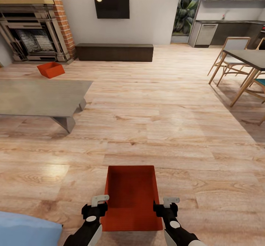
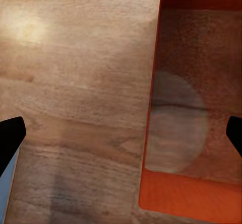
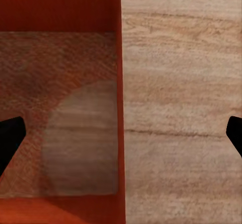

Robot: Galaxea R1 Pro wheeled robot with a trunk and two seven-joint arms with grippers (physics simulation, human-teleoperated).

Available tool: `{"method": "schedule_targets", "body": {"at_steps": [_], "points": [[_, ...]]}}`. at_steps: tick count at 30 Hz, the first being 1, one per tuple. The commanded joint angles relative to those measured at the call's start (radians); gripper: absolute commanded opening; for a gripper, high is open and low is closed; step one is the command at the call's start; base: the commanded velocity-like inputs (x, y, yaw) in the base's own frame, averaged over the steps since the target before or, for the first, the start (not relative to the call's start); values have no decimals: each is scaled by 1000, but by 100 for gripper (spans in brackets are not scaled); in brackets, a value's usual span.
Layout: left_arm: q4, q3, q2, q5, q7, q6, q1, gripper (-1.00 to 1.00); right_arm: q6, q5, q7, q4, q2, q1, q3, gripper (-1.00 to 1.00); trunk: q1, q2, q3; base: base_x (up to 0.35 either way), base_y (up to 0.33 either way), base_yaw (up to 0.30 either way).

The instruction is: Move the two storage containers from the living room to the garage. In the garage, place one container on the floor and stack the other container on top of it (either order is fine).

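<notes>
Both storage containers were in the living room, on the wood-plank floor (image 1: 147, 120); nothing had reached the garage, so carry, set-down and stack were all left to do.

Near container (image 1: 131, 196) sat directly in front of the robot, between the two arms. Far container (image 1: 50, 69) was on the floor by the brick fireplace (image 1: 35, 28), beyond the low grey surface (image 1: 40, 97), well apart from the near one.

Left tool (image 1: 100, 200) was at the near container's left wall, right tool (image 1: 170, 200) at its right wall. In the left wrist view the left tool (image 2: 121, 136) had its fingers spread wide, the bin's wall (image 2: 151, 108) running between them, one finger over the floor and one over the bin's inside. Right tool (image 3: 121, 133) looked the same: wide open, straddling the wall (image 3: 120, 108). Neither had closed on anything. I couldn't tell whether the fingers were touching the rim.

My read: the pre-grasp on the first bin was lined up, but it was not yet gripped.
</notes>
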Motion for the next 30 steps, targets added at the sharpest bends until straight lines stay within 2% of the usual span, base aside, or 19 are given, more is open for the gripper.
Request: {"method": "schedule_targets", "body": {"at_steps": [1, 9, 30], "points": [[-1, -8, 1, 11, 9, 2, 0, 100, -1, 4, -8, 1, 0, -1, 5, 100, 4, -8, -4, 0, 0, 0], [4, -8, 0, 26, 12, 3, 0, 100, -2, 2, -8, 1, 0, -1, 4, 100, 35, -64, -29, 0, 0, 0], [9, -10, -2, 26, 12, 1, 0, 100, -8, 1, -9, 1, 0, -1, 4, 100, 115, -211, -95, 0, 0, 0]]}}
